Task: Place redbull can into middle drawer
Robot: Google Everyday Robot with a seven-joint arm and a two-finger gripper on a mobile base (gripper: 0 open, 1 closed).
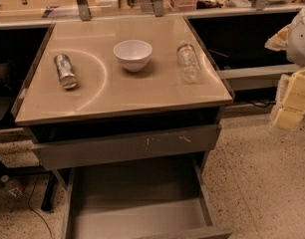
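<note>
Camera view: the slim, silvery redbull can (66, 71) lies on its side on the glossy tan countertop (142, 96), beyond the round white bowl (133, 54) from the gripper (293, 101). The can's long axis runs front-to-back. Gripper's opening: fully open. The flat-floored grey middle drawer (137, 185) stands open below.

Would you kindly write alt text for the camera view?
A redbull can lies at the left of the tabletop, a white bowl mid-table, a clear bottle right. Below, the middle drawer stands open. The hand hangs at the picture's right edge.
</note>
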